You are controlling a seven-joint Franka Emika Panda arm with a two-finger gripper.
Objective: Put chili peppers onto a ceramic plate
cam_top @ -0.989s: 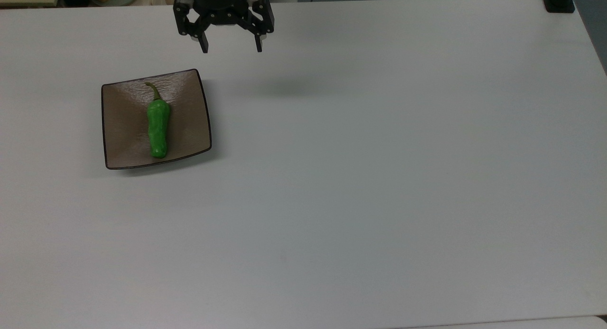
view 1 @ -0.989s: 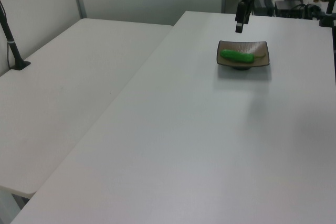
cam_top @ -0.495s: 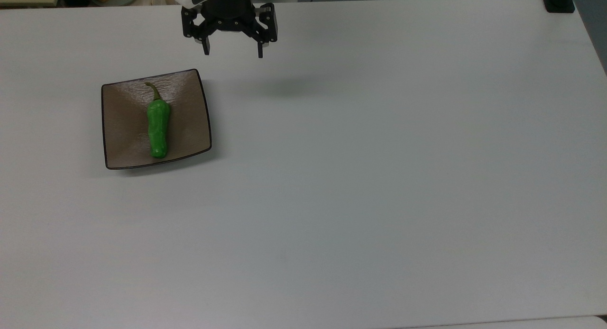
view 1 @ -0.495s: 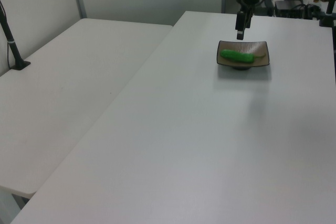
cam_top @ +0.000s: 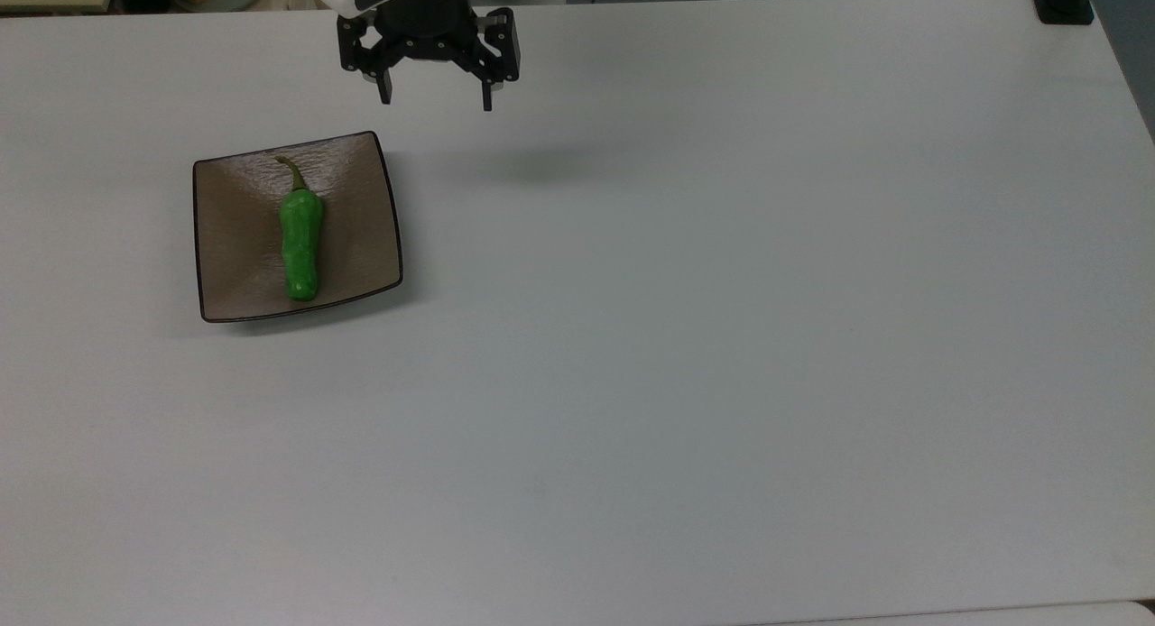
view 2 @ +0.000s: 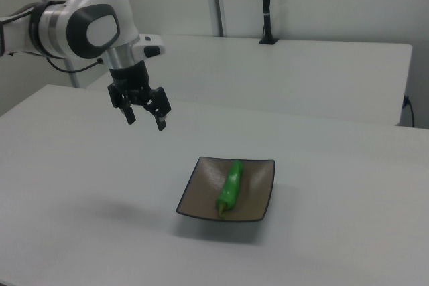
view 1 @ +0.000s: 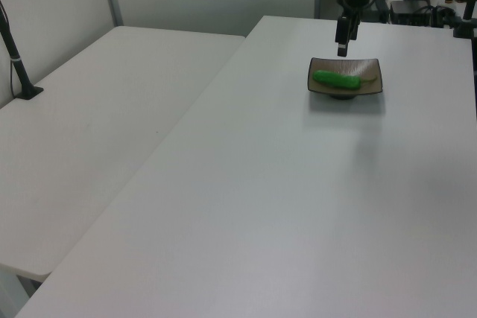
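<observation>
A bright green chili pepper [cam_top: 300,243] lies lengthwise in the middle of the square brown ceramic plate [cam_top: 361,229], its thin stem toward the top view's upper edge. The same pepper [view 2: 230,185] rests in the plate [view 2: 258,195] in the right view, and the pepper [view 1: 337,79] and plate [view 1: 373,83] also show in the left view. My gripper [cam_top: 435,98] hangs open and empty in the air, above the table, up and to the right of the plate in the top view. In the right view the gripper [view 2: 145,118] is well above and to the left of the plate.
The plate stands on a wide white table [cam_top: 686,337]. A black post base [cam_top: 1063,4] sits at the top view's upper right corner. A second white table [view 1: 89,132] adjoins on the left view's left, with a black stand [view 1: 22,83] on it.
The gripper turned and dropped a little over the last second, staying open near the table's far edge. Pepper and plate have not moved.
</observation>
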